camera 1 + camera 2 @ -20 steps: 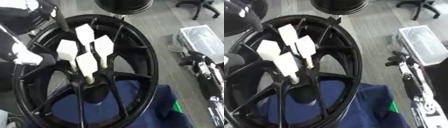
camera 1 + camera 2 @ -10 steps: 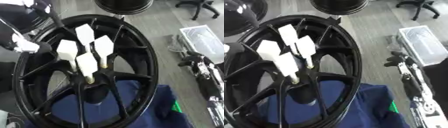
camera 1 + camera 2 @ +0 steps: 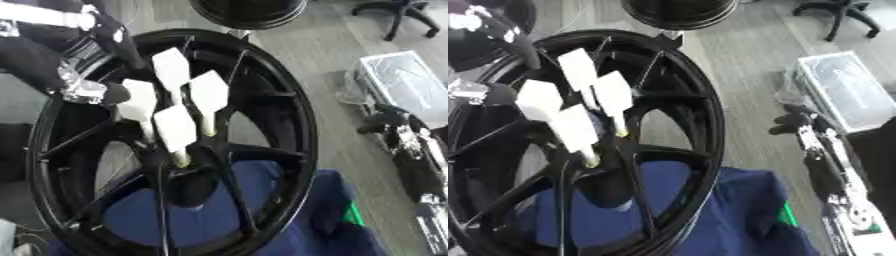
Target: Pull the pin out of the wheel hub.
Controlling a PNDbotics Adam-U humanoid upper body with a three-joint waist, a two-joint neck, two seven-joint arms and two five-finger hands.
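1. Pins [image 3: 178, 131], four of them with blocky white cube-like heads and yellowish tips, are standing clustered in the middle of the wheel hub [image 3: 188, 165], just right of and below the left hand [image 3: 87, 87].
2. Left hand is reaching in from the upper left, and its dark and silver fingertips are sitting right beside the leftmost white pin head [image 3: 137, 101]; whether the fingers are pinching that head or only touching it I cannot tell.
3. Right hand [image 3: 798, 122] is resting at the right edge, black with silver parts, well apart from the wheel; its fingers are too blurred to say whether they are relaxed or curled.
4. Wheel hub is lying flat as a glossy black spoked rim, its spokes running out from the dark centre where the pins are seated.
5. Two pins are standing higher in the picture, toward the far side of the centre, and two are standing nearer, the nearest one showing its yellowish tip against a spoke.
6. Blue cloth [image 3: 737, 210] is lying under the near side of the wheel, showing through the gaps between spokes.
7. Second black rim [image 3: 248, 10] is sitting beyond the wheel at the top edge, and a clear plastic bin [image 3: 402, 82] is standing on the grey floor [image 3: 315, 55] to the right.
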